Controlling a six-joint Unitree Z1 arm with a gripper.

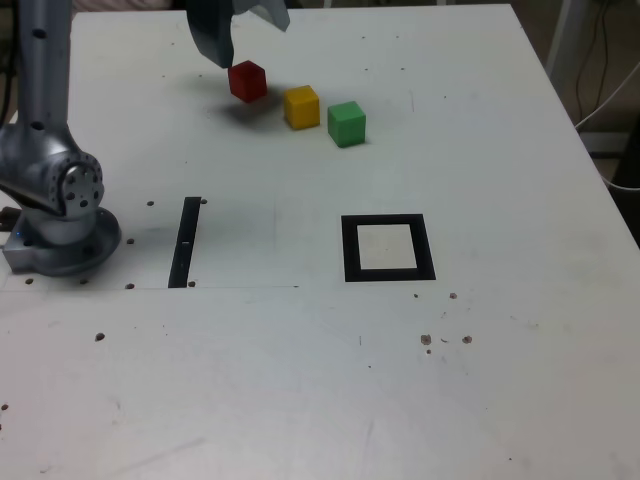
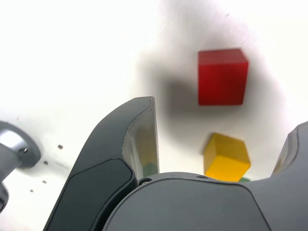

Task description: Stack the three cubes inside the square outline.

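Pincer (image 2: 228, 110) Gapes Over Desk (image 1: 240, 360)

Smooth and grey, it stands released, its fingers wide apart near the matte red cube (image 1: 247, 82). Yellow (image 1: 301, 107) and green (image 1: 346, 124) cubes sit beside it on the speckled white top, all outside the thick black square (image 1: 351, 252).

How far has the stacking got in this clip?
Nothing looks done: the square outline holds no cube. None is in hand; the open jaws hover near the red cube. All three, including yellow and green, remain to be stacked.
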